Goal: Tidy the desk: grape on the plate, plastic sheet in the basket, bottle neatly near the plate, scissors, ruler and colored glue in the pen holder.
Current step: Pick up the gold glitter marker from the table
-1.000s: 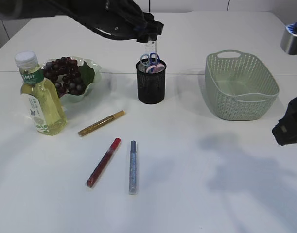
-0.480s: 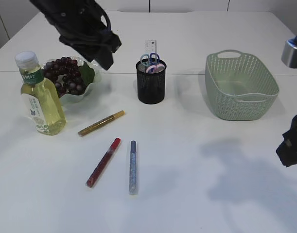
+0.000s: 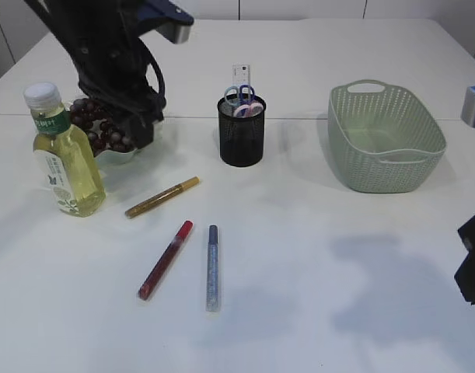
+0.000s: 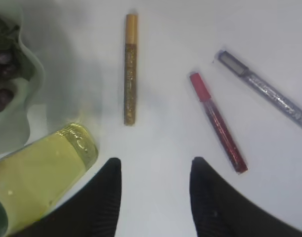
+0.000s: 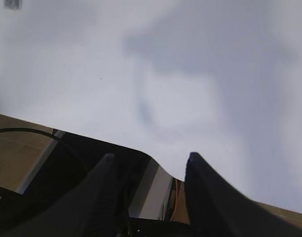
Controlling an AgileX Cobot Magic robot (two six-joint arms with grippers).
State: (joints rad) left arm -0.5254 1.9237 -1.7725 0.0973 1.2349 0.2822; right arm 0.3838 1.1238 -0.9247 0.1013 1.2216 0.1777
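Note:
My left gripper (image 4: 155, 163) hangs open and empty over bare table, right of the yellow bottle (image 4: 37, 182). Ahead of it lie three colored glue sticks: gold (image 4: 130, 69), red (image 4: 218, 122) and blue (image 4: 264, 90). In the exterior view the left gripper (image 3: 137, 128) is in front of the grape (image 3: 105, 116) on the pale green plate (image 3: 144, 105), with the bottle (image 3: 66, 159) to its left. Scissors (image 3: 241, 95) and ruler (image 3: 242, 74) stand in the black pen holder (image 3: 241, 136). My right gripper (image 5: 151, 157) is open and empty at the table's near right edge. I cannot make out the plastic sheet.
The green basket (image 3: 385, 140) stands at the back right. The gold (image 3: 162, 196), red (image 3: 165, 259) and blue (image 3: 212, 267) glue sticks lie loose in front of the pen holder. The right arm (image 3: 474, 268) shows at the frame's right edge.
The left arm has swung left from above the pen holder and come down in front of the plate. The right arm has drawn back toward the lower right edge.

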